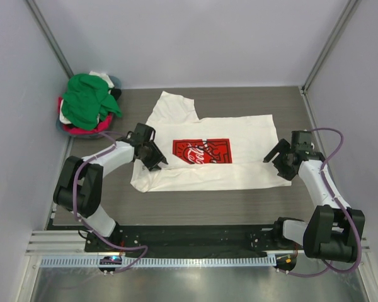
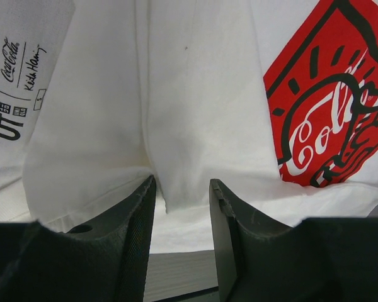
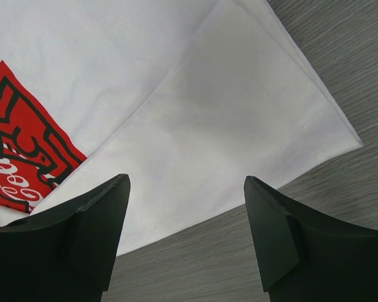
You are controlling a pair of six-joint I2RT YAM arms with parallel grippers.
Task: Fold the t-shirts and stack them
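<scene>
The cream-white t-shirt (image 1: 239, 135) lies spread across the table, its red Coca-Cola print (image 1: 201, 151) facing up and one sleeve pointing to the back. My left gripper (image 1: 155, 160) is open at the shirt's left end. In the left wrist view its fingers (image 2: 181, 181) straddle a raised fold of white cloth (image 2: 183, 189) without pinching it, and the print (image 2: 327, 126) is to the right. My right gripper (image 1: 274, 157) hangs open over the shirt's right hem. Its fingers (image 3: 186, 178) frame the hem edge (image 3: 239, 126) and bare table, holding nothing.
A heap of tees sits in a basket at the back left corner, with a green one (image 1: 85, 100) on top, pink-red (image 1: 75, 129) below and white (image 1: 101, 77) behind. Grey walls close in on three sides. The printed neck label (image 2: 16, 88) shows in the left wrist view.
</scene>
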